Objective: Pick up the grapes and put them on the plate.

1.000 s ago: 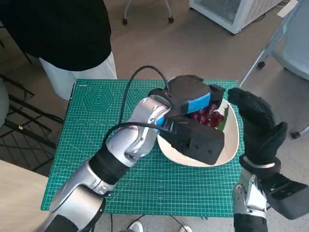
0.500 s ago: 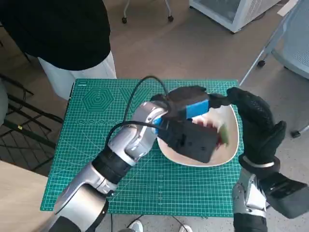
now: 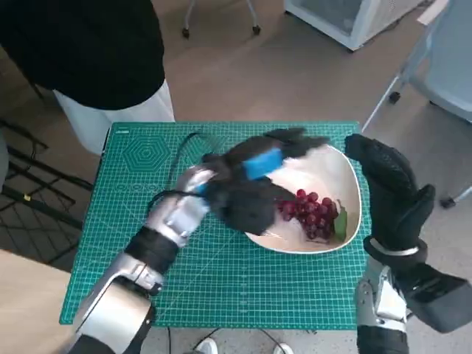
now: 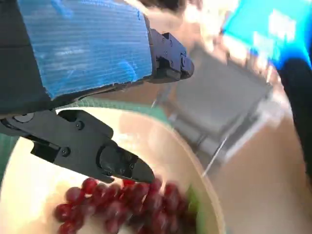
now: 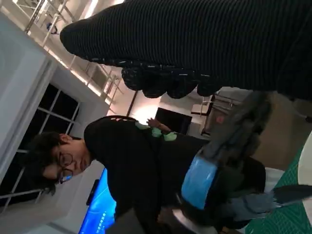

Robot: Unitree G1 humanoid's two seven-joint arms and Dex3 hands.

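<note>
Since a second ago the left hand (image 3: 254,177) has swung away from over the plate (image 3: 346,184) toward the left and far side, its shape smeared by motion, and the grapes (image 3: 310,214) it had been covering now lie in plain sight. They rest inside the plate, on its right and near part, with a green leaf beside them. In the left wrist view the fingers (image 4: 102,153) hang apart above the bunch and hold nothing. The right hand (image 3: 391,192) stands upright just right of the plate's rim, fingers apart and empty. Judging by this, the placing is done: the grapes sit on the plate and nothing grips them. What seems left is only for the left arm to draw clear of the green mat (image 3: 147,162).
</note>
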